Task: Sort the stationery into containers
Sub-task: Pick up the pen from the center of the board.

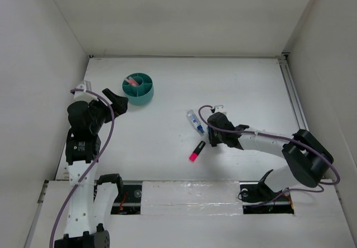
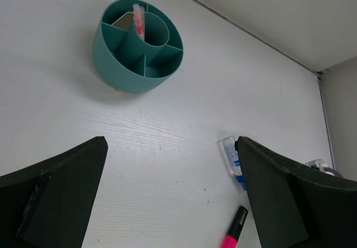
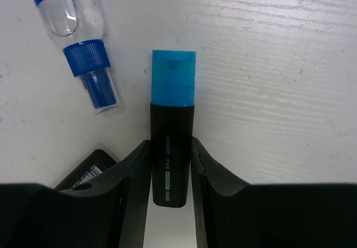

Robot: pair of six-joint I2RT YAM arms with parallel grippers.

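Our right gripper (image 3: 170, 147) is pinched snug on the black barrel of the marker (image 3: 173, 91), blue cap sticking out past the jaws. Just beside it lies the tube (image 3: 78, 24), and the highlighter (image 1: 196, 151) sits a bit nearer and to the left. Our left gripper (image 2: 172, 144) is spread wide with nothing in it, hovering near the tub (image 2: 131, 75) at the far left, which has a pen (image 2: 138, 19) in one compartment. Everything's on a white table (image 1: 245, 86) with a faint grain, boxed in by plain white walls (image 1: 178, 13).
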